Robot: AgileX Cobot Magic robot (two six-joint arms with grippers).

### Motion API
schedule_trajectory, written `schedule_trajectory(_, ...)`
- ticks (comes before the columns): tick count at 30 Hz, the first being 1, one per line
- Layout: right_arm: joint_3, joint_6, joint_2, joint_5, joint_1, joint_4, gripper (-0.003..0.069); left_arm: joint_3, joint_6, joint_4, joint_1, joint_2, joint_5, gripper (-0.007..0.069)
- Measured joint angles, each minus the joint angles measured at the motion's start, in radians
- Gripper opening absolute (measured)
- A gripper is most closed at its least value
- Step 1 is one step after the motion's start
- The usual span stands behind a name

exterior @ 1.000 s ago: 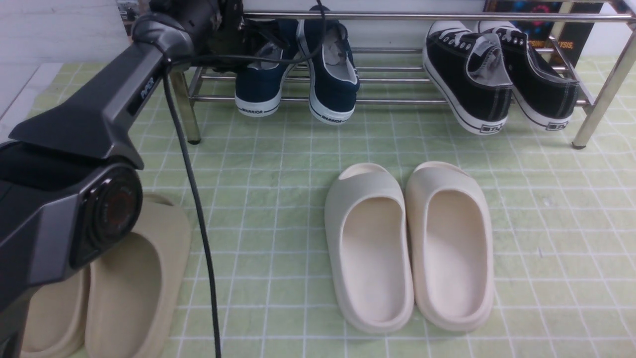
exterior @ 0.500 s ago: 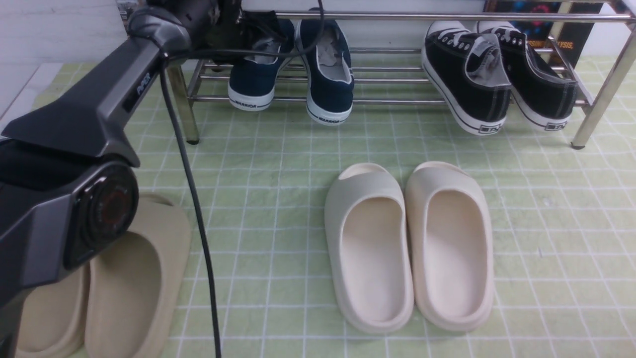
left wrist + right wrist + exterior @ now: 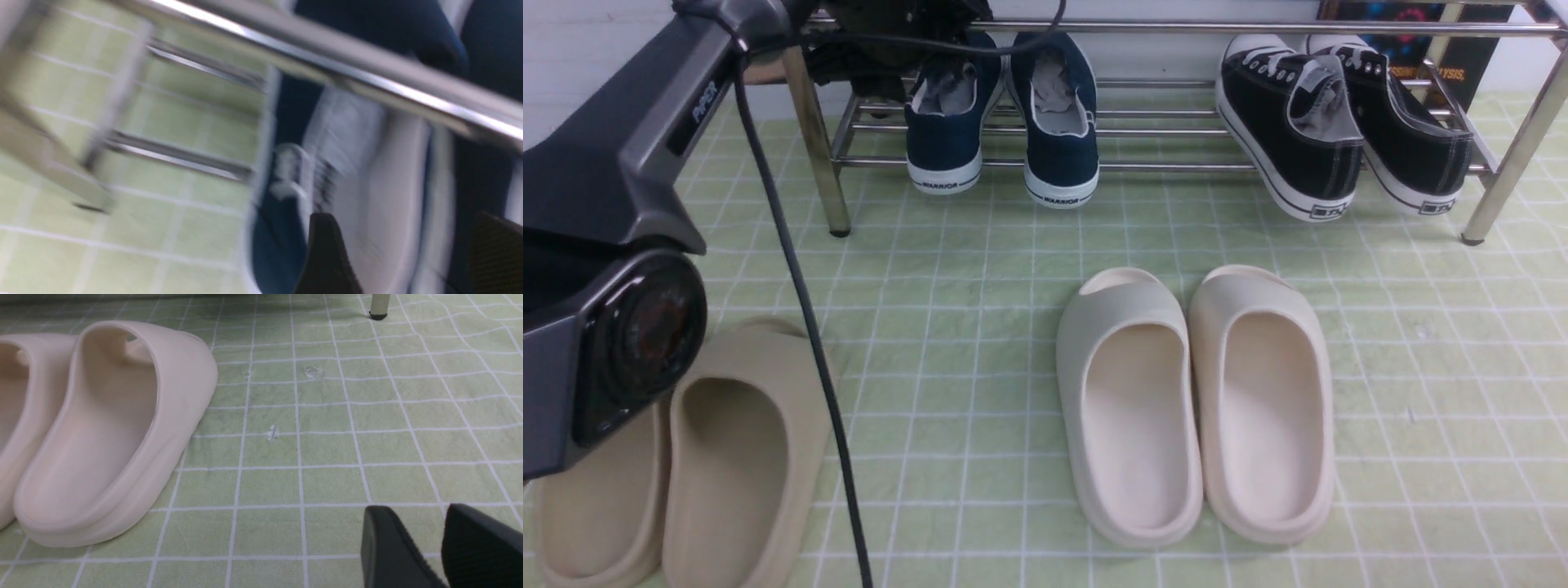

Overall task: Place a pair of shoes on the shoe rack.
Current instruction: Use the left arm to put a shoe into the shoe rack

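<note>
- The pair of shoes (image 3: 1058, 147) sits on the lower bars of the shoe rack (image 3: 1258, 27), at about 11 o'clock in the front view. Both are toe-in with their heels hanging over the front bar, side by side and slightly apart
- The left gripper (image 3: 404, 228) is up at the rack's top bar, just above the navy pair. Its fingers (image 3: 327, 253) stand wide apart over the grey insole and grip nothing, though the wrist view is blurred
- The right gripper (image 3: 421, 514) hovers low over the green checked mat (image 3: 1421, 367) — its fingers (image 3: 388, 547) are parted with only mat showing between them
- Black sneakers (image 3: 1298, 139) lean on the same rack at 1 o'clock, well apart from the navy pair
- Cream slides (image 3: 1201, 400) lie together on the mat near the centre, toward 5 o'clock
- Tan slides (image 3: 727, 457) lie at 8 o'clock, partly behind the left arm (image 3: 629, 155) and its black cable (image 3: 792, 269)
</note>
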Motion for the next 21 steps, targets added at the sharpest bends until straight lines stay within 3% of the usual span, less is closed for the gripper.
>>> schedule_trajectory(5,0.0,0.0,0.0,0.0,0.0,0.0,0.0239,-0.001,0.123,-0.084,-0.04,-0.005,0.041,0.0361)
schedule_trajectory(10,0.0,0.001,0.0,0.0,0.0,0.0,0.0239,-0.001,0.181,-0.059,-0.127,-0.002,0.053,0.0164)
schedule_trajectory(14,0.0,0.001,0.0,0.0,0.0,0.0,0.0239,-0.001,0.141,0.001,-0.177,0.024,-0.014,0.0022)
schedule_trajectory(18,0.0,0.001,0.0,0.0,0.0,0.0,0.0239,-0.001,0.086,0.066,-0.179,0.044,-0.077,0.0032)
schedule_trajectory(21,0.0,0.001,0.0,0.0,0.0,0.0,0.0239,-0.001,0.07,0.089,-0.175,0.05,-0.103,0.0127)
